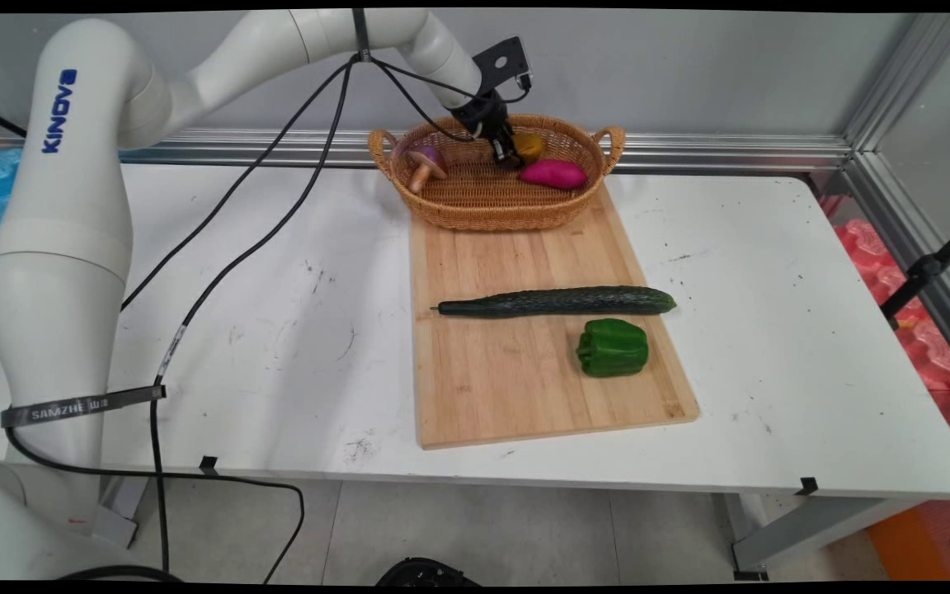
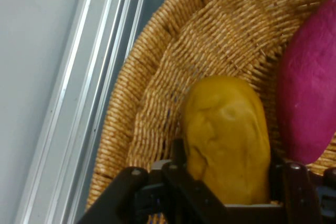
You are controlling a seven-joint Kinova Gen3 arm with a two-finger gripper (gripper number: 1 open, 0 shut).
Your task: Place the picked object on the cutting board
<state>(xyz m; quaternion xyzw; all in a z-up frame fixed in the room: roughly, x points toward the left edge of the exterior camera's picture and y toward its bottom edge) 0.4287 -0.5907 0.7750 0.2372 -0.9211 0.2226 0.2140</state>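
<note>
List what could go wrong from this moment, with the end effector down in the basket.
1. The yellow potato sits between the end effector fingers, seemingly gripped only at its near end; its rounded shape might slip if lifted.
2. The magenta sweet potato lies right beside it, so a finger could nudge it.
3. The wicker basket rests partly on the cutting board; a sideways push against its wall may shift it.

on the table (image 1: 277,330) there is 1 wooden board (image 1: 524,379) and 1 wicker basket (image 1: 483,206). the basket holds 3 things: 1 mushroom (image 1: 424,165), 1 yellow potato (image 2: 228,140) and 1 magenta sweet potato (image 1: 554,174). the board carries 2 green things: 1 cucumber (image 1: 557,301) and 1 bell pepper (image 1: 613,348).
</note>
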